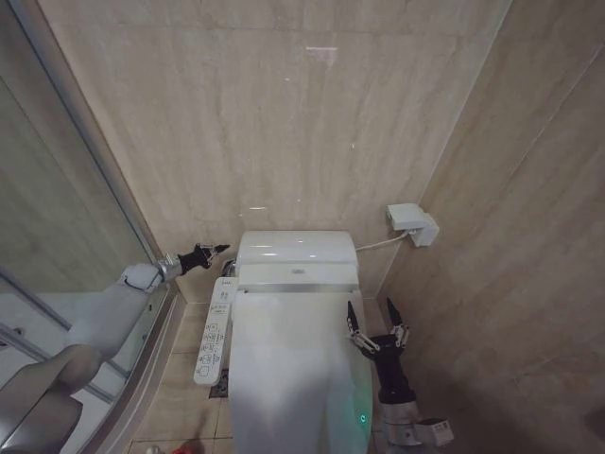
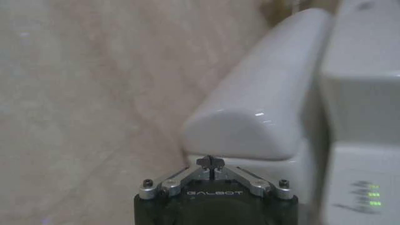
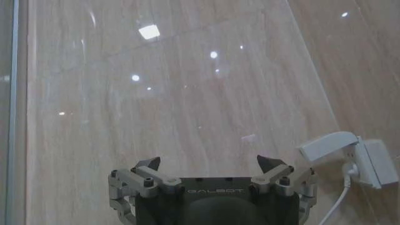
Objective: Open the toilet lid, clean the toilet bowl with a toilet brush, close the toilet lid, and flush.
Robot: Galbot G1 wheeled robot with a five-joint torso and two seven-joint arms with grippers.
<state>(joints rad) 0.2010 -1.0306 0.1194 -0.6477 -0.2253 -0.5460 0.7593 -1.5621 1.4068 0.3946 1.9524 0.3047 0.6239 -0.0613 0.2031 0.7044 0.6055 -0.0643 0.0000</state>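
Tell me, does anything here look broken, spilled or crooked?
Nothing stands out. The toilet lid lies flat and closed. The left pincer is shut beside the tank, and the right pincer hangs open by the lid's edge. No spill shows on the floor.

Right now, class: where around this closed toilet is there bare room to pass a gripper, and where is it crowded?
Free: the closed toilet lid, bare between the control panel and the open right gripper; also the tank top. Crowded: the gap at the tank's left, where the shut left gripper points, and the right side near the wall socket.
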